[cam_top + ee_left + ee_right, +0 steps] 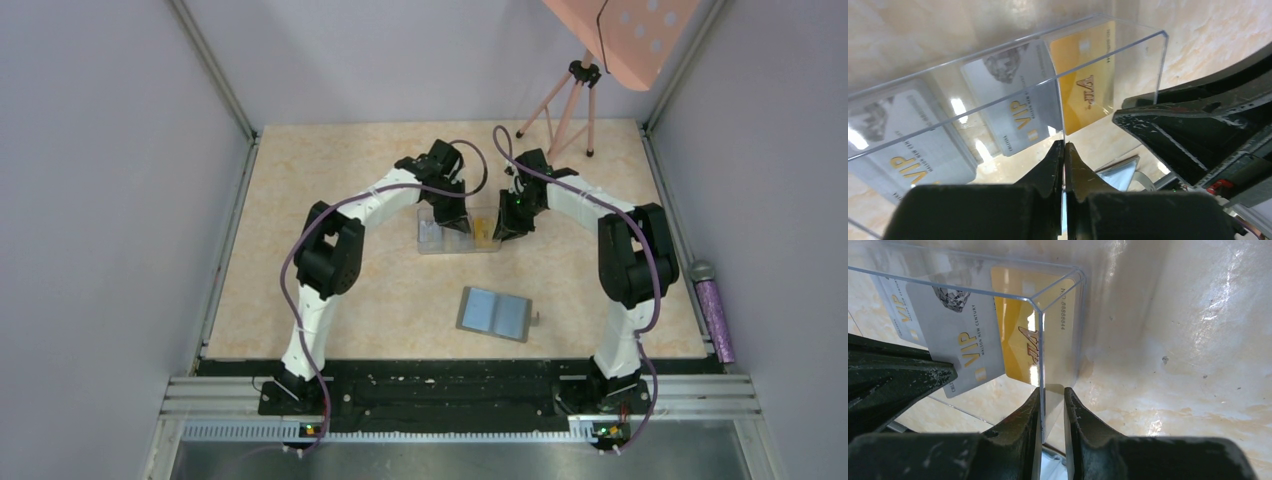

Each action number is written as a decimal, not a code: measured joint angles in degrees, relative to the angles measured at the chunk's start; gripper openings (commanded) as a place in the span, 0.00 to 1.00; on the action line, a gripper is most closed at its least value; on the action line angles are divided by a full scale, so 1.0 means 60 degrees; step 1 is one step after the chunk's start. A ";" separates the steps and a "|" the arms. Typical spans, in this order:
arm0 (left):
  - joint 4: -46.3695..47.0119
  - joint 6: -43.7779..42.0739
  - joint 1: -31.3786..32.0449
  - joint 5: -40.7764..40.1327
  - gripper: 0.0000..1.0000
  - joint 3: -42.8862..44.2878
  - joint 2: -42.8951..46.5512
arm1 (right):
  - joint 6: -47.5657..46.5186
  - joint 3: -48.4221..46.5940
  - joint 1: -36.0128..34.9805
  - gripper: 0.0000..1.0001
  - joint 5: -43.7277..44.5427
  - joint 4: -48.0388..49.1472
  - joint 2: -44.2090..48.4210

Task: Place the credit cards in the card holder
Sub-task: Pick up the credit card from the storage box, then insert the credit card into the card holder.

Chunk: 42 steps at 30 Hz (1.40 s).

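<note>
Clear plastic is what both sets of jaws are clamped on right now, not a card, and that's where we see trouble. Our left gripper [1064,150] is pinched almost flat on a thin upright pane of the see-through three-compartment plastic box [458,237]. Our right gripper [1051,396] has its jaws narrow around the box's end wall.

That's slick, thin plastic between hard black fingers, so we reckon one uneven tug and the box skids, twists or tips. Then the cards could spill onto the beige marbled tabletop [330,200] or jam against a divider. With two arms crowded on one little box, the fingers could also bump each other.

Neither jaw touches a card. The glossy yellow rectangular card [1020,325] sits in the end compartment just beyond the right jaws, on the far side of the wall they hold. The pale grey "VIP" cards [1013,100] sit in the neighbouring compartments, just past the left jaws. The flat grey folding card holder [494,313], opened to its light blue inside, lies well apart from both, nearer our bases.
</note>
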<state>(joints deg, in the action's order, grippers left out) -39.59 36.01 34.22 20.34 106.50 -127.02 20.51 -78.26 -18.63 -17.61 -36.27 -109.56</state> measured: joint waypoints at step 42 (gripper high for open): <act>0.4845 0.1082 0.0102 0.0229 0.00 -0.7278 0.6346 | 0.0452 0.2208 0.0178 0.67 -0.1049 0.0251 0.3235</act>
<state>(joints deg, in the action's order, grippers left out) -10.52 42.50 34.83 21.71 62.83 -88.95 23.22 -65.01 -17.56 -23.90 -34.76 -90.15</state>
